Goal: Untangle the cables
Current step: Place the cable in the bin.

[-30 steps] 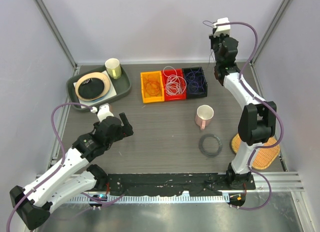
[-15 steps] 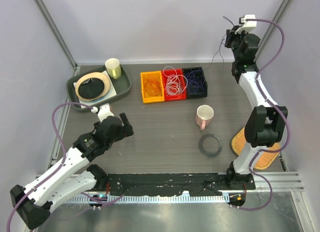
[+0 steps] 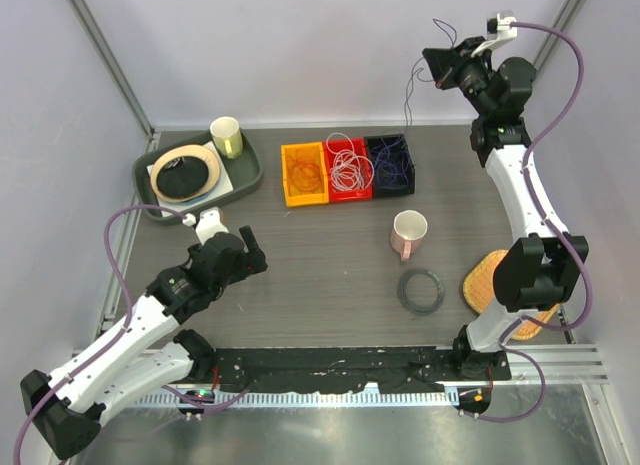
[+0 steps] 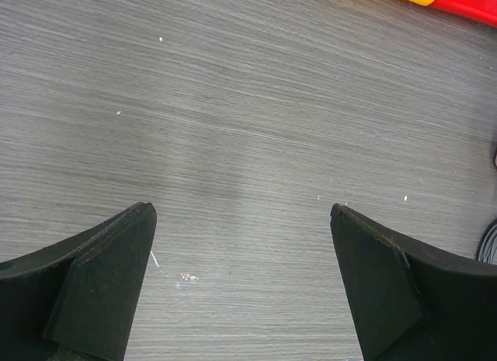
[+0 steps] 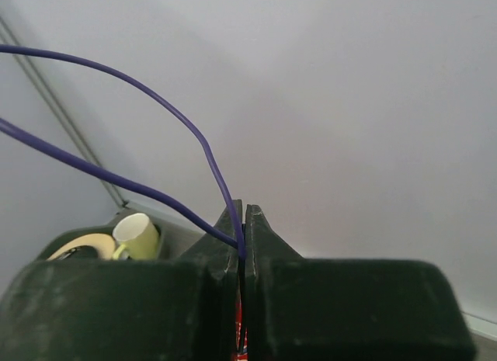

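Note:
My right gripper [image 3: 432, 67] is raised high at the back right and is shut on a purple cable [image 5: 198, 140]. The cable hangs from it as a thin dark strand [image 3: 407, 103] above the dark bin [image 3: 390, 165]. Orange cables lie in the orange bin [image 3: 304, 173]. White cables lie in the red bin [image 3: 348, 168] and spill over its edges. Dark blue cables lie in the dark bin. My left gripper [image 4: 242, 213] is open and empty, low over bare table at the front left [image 3: 246, 247].
A pink mug [image 3: 408, 234] and a thick black cord ring [image 3: 421, 291] sit right of centre. A green tray [image 3: 246, 171] holds a plate and a yellow cup [image 3: 227, 137] at the back left. A woven mat [image 3: 490, 285] lies by the right arm.
My right gripper swung right and up, then turned back left, staying high with the purple cable pinched; the strand now dangles over the dark bin. The left arm has not moved.

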Controlling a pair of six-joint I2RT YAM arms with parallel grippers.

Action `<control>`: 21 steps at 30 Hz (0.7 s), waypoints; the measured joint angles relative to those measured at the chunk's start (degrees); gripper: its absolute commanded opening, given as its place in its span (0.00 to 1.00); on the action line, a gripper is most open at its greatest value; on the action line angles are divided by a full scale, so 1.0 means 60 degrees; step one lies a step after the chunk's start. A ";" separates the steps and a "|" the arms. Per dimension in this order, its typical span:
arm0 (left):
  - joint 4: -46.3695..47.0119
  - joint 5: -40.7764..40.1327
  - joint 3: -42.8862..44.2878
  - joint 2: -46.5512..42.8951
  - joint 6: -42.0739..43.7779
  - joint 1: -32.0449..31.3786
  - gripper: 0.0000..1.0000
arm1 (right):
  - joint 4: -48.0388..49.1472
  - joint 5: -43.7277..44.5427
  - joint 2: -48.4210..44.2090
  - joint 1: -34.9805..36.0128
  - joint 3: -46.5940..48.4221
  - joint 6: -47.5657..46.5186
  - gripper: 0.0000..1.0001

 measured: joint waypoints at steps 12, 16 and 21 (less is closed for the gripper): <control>-0.0004 -0.0007 0.0000 -0.0182 -0.0004 0.0000 1.00 | 0.0543 -0.1009 -0.2353 0.0025 -0.2463 0.0885 0.01; -0.0004 -0.0007 0.0000 -0.0178 -0.0004 0.0000 1.00 | 0.0364 -0.0310 -0.2721 0.0025 -0.2477 -0.0131 0.01; -0.0004 -0.0029 -0.0004 -0.0178 -0.0007 0.0000 1.00 | 0.0208 0.0798 -0.2750 0.0025 -0.2623 -0.1341 0.01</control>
